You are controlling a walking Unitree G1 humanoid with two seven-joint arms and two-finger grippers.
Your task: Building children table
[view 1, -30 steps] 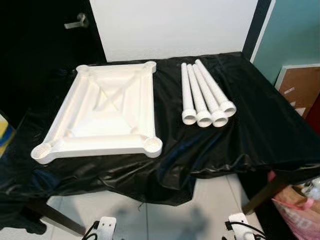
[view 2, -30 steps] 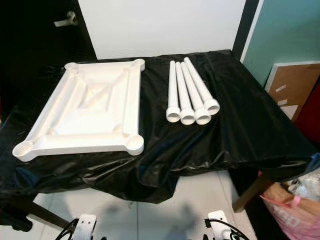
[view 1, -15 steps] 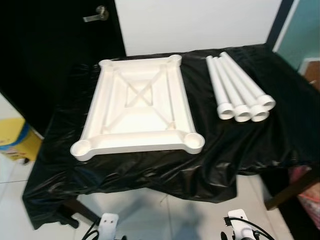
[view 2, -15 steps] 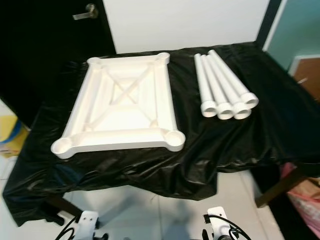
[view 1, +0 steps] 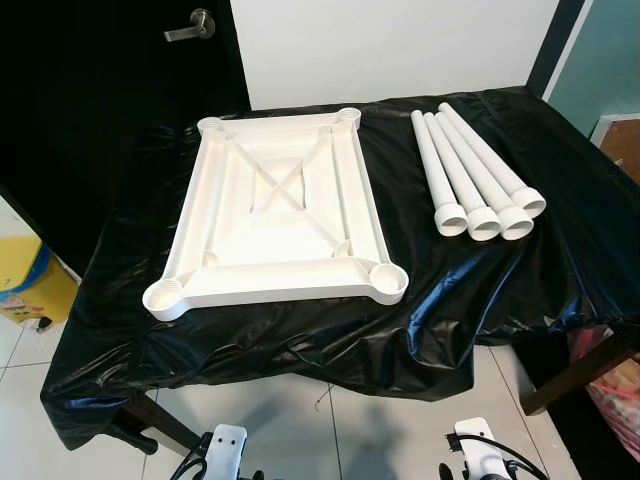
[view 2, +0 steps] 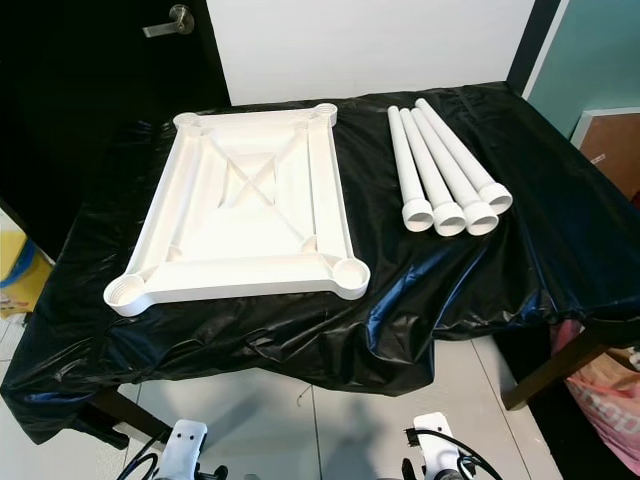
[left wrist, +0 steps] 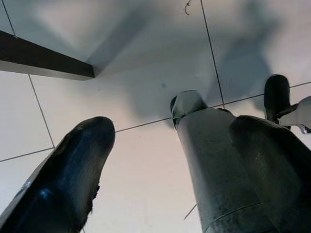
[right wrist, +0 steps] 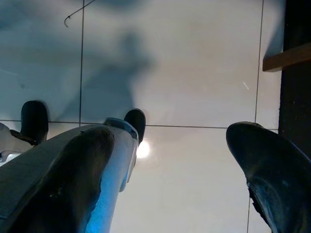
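Work surface: a table draped in glossy black plastic sheet (view 1: pixel 480 290), crumpled and hanging over the near edge, seen from the head cams. White tabletop (view 1: pixel 277 215) lies upside down on the sheet, robot's left half; its underside shows a raised X-brace at centre and a round socket at each of the 4 corners; near two sockets sit close to the sheet's front edge. Four white legs (view 1: pixel 475 172) lie on the right half, side by side and touching, fanned slightly (flared open ends toward the robot, thin ends toward the wall); apart from the tabletop, with bare sheet between them.

Surroundings: white wall behind the table; dark door w/ a metal lever handle (view 1: pixel 190 26) at upper left; yellow-and-blue container (view 1: pixel 30 280) on the floor at far left; teal wall at right; pale tiled floor (view 1: pixel 290 430) below.

Grippers: both arms hang low, below the table edge, over the floor tiles. Left gripper (left wrist: pixel 165 160) — black fingers spread wide apart, holding nothing; one finger (left wrist: pixel 73 165) dark and rounded, floor visible between. Right gripper (right wrist: pixel 170 170) — fingers likewise well apart, nothing between them but tile; a table leg's wooden brace (right wrist: pixel 286 57) crosses the corner of that wrist view. The robot's grey legs and black feet appear in both wrist views.
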